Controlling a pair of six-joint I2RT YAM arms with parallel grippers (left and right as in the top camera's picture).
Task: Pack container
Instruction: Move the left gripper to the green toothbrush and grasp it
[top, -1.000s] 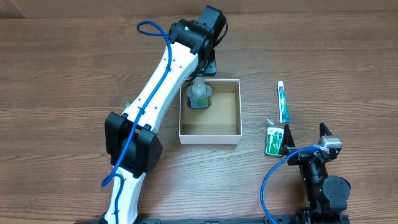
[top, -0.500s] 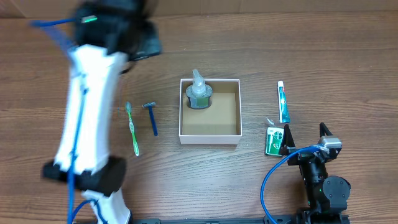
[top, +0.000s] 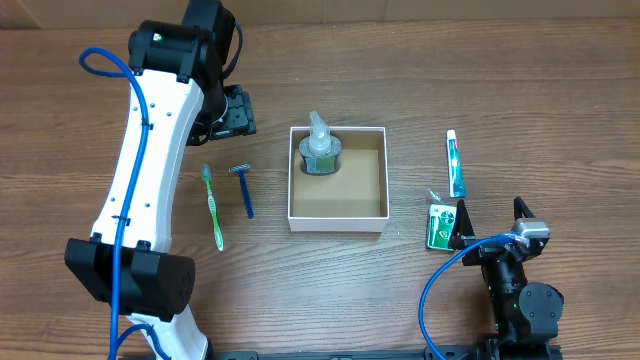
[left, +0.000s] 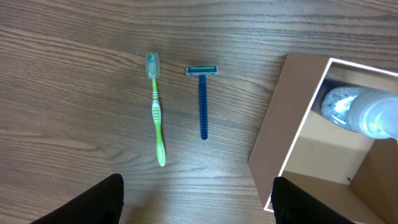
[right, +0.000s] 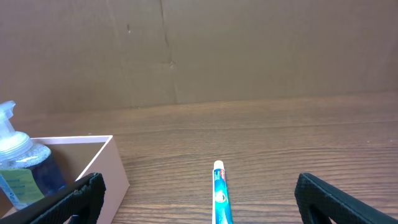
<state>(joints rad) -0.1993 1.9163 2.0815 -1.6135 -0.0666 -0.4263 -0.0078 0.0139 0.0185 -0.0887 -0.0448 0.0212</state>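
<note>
White-walled, brown-floored container (top: 352, 190) holds 1 bottle (top: 320, 150); left end effector (top: 238, 112) and right end effector (top: 490, 218) gape empty.

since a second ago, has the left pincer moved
Yes: the left pincer swung left, off the back corner of the box, to just beyond the razor.

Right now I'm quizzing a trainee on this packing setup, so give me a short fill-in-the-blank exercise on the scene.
1. The only item inside the container is a clear ____.
2. The green toothbrush lies on the table beside a blue ____.
3. Neither the left gripper nor the right gripper holds anything; both are ____.

Missing words: bottle; razor; open.
</note>
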